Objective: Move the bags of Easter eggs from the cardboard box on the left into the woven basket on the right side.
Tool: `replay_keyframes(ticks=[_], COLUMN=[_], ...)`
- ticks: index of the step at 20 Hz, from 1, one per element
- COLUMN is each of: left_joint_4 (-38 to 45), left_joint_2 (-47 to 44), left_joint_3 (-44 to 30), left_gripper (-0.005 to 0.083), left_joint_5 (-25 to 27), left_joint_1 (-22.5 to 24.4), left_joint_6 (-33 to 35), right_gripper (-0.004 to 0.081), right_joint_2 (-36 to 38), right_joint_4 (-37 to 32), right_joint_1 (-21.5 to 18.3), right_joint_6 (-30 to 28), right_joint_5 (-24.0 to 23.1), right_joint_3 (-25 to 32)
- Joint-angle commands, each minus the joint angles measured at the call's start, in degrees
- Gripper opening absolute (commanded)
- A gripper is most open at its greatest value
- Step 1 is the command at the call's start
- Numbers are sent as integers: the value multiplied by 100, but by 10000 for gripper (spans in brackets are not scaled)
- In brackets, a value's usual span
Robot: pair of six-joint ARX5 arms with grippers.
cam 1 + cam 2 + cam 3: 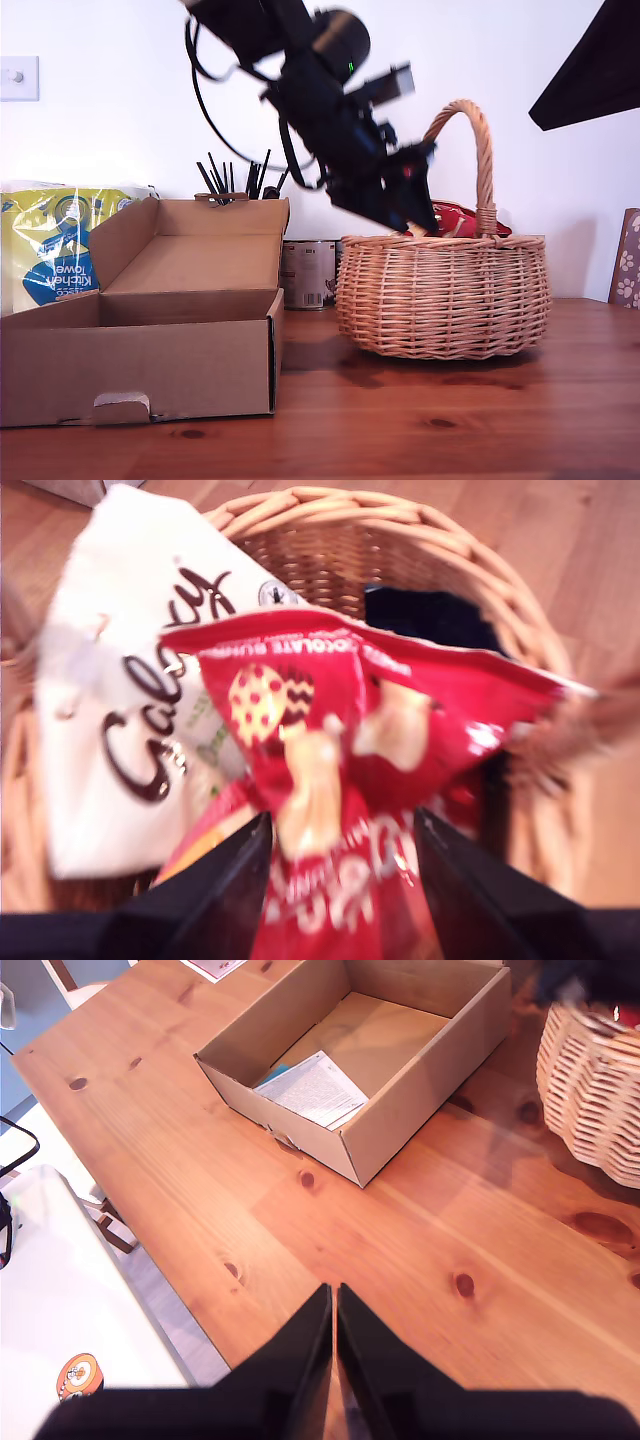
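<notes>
Red glossy plastic fills the gap between the fingers of my first gripper (340,880): they sit a narrow way apart, pinching the lower part of the red bag (350,740), which hangs over the mouth of the woven basket (400,540). In the exterior view this gripper (415,215) comes in from the upper left of the frame and dips just behind the basket's near rim, with a strip of red showing behind the base of the handle. Beside the red bag, toward the left of the first wrist view, a cream bag (120,710) with dark script lies against the basket's inner wall, and a dark one (430,615) rests deeper inside, near the upper right of that frame.

My second gripper (335,1360) hangs over bare worktop (480,1220), its fingers pressed together with nothing between them.

In the upper middle of the second wrist view the cardboard box (420,1090) holds just printed papers (310,1085) lying flat on its floor, with a sliver of blue at their edge that I cannot identify.

My judgement: the task is well along. Two bags are in the basket, a third is about to be let go, and none still waits in the box.
</notes>
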State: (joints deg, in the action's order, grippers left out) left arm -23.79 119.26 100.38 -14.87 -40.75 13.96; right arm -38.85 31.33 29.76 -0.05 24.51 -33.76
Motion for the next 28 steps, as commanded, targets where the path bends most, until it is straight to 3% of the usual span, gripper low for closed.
replay_keyframes(ticks=[1,4,5,9,12,15,21,28], left_joint_4=[-175,-656,-782,-968,-577,160,1633,2116], left_joint_2=[-483,-800,-872,-1228,-1816,-2573,-4411,-7007], left_joint_3=[15,13,11,-153,-811,-1923,-4277,-6485], left_gripper=[322,5,-16,-20,-20,-20,-20,-20], left_joint_5=[-24,-59,-118,-136,-133,-127,72,127], left_joint_1=[-13,55,107,393,658,975,1698,2850], left_joint_6=[-9,-2,-7,-46,-101,-313,-649,-931], right_gripper=[-13,-13,-13,-13,-13,-13,-13,-13], right_joint_2=[2,2,2,2,2,13,258,1128], right_joint_4=[-68,-350,-531,-1224,-1617,-1884,-2153,-1604], right_joint_1=[22,20,4,-210,-498,-837,-1718,-2218], right_joint_6=[-2,-9,-9,92,295,295,282,59], right_joint_5=[-44,-433,-595,-1176,-1392,-1770,-1965,-2024], right_joint_3=[-52,-52,-52,-52,-52,-52,-44,-35])
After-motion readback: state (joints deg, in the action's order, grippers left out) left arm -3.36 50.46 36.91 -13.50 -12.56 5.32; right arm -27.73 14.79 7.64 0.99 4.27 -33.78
